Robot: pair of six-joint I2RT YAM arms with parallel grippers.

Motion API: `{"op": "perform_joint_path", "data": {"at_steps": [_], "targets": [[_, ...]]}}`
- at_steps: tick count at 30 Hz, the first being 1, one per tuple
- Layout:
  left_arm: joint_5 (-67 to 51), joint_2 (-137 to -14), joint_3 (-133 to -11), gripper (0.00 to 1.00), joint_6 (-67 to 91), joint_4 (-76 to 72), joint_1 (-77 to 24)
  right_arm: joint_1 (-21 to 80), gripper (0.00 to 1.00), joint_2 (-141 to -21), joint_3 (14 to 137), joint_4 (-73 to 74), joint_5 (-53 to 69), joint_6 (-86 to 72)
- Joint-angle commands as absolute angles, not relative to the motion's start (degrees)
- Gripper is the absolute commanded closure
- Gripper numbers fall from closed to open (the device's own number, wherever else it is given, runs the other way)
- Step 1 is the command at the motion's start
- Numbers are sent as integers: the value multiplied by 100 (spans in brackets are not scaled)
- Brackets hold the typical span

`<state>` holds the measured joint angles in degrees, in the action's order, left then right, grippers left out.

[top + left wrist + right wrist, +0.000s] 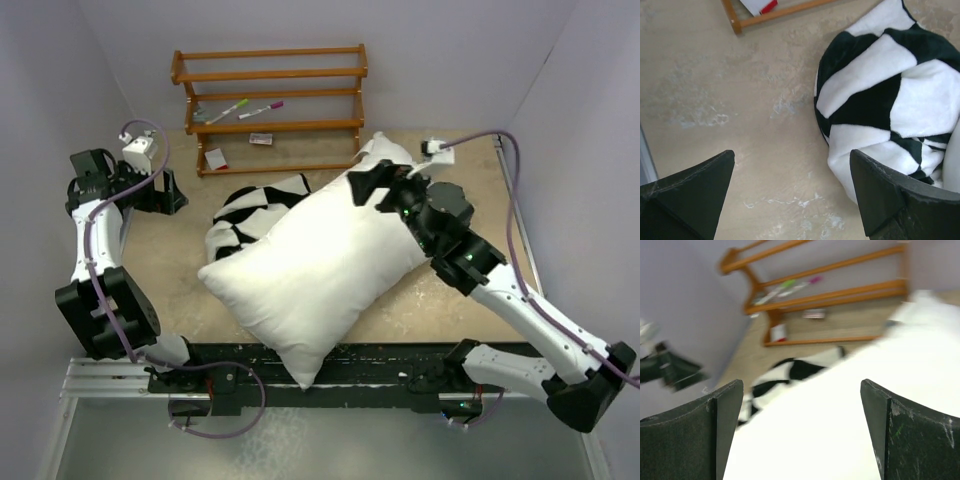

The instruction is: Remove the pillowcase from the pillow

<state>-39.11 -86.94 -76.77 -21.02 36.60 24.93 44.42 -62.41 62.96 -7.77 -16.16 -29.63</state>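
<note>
- While the pillow (310, 270) lies bare in front of the rack (270, 95), the checked pillowcase (250, 215) sits crumpled between them, touching the pillow.
- Left gripper (792, 152), in front of the rack's left end, is spread and empty.
- Right gripper (802, 382), also spread, hangs over the pillow corner nearest the rack.

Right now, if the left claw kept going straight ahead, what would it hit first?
Probably the bare table, straight ahead of the open left gripper; the pillowcase sits off to one side.

light even, bright | shadows soft | R wrist cam blurred, pillow (840, 415) washed out
</note>
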Motion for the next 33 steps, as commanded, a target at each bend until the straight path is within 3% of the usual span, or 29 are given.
{"op": "perform_joint_path", "data": {"at_steps": [1,7,14,20,27,33], "targets": [[-4019,-8174,-6672,1,-1449,1915,2334,3774,0,-5599,5885,514,-2737,-2712],[-3689,-7670,-4929,1,-937,105,1784,3186,0,-5012,5111,725,-4286,-2245],[-3710,-7171,-3648,1,-532,-1049,1404,2519,1,-4529,3476,-904,-6250,-2276],[-3709,-6538,-3141,1,-890,-570,1410,1947,0,-4655,2891,-1066,-6149,-2376],[-3053,-5136,-2307,1,-375,-1050,1402,1692,0,-5021,2607,-829,-5780,-2656],[-2446,-5040,-2147,1,-299,-720,1406,1687,0,-4965,2539,-989,-5395,-2054]]}}
